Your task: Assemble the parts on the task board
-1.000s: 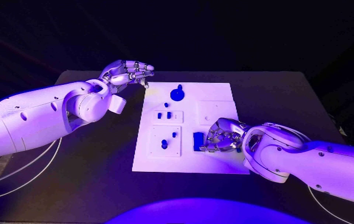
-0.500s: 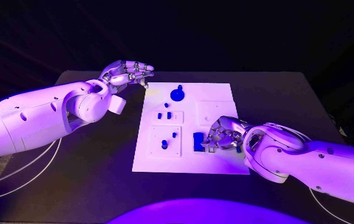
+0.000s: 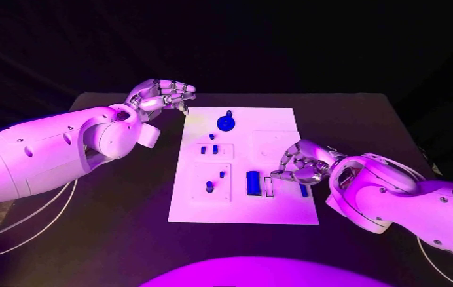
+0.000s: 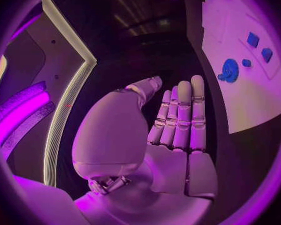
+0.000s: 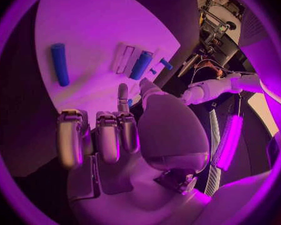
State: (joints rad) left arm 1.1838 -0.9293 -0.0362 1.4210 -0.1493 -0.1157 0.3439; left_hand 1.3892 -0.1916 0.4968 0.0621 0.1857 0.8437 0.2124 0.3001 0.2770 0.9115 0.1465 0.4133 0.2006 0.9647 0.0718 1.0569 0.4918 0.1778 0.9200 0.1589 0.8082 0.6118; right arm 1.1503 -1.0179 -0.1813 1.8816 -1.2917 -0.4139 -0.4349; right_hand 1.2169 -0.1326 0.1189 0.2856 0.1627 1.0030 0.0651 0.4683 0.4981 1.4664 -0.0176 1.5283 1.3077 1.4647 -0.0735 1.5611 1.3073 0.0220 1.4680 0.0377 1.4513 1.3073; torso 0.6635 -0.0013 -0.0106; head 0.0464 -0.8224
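Right hand (image 3: pixel 304 166) noted curled and empty above task board (image 3: pixel 241 213) near edge; left hand (image 3: pixel 162 95) curled, empty, parked off its far corner, leaving access

A robotics lab under coloured stage-like lighting: a white task board (image 3: pixel 236 198) with small blue parts (image 3: pixel 253 182) lies on a black surface (image 3: pixel 123 221). Two white robot arms reach in, against dark surroundings lined with glowing light strips (image 4: pixel 65 110).

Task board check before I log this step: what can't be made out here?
- Head view: the right hand covers the task board beneath it.
- Head view: the small blue parts are too small to tell seated from loose.
- Left wrist view: the circle's rim cuts off the board's far end.
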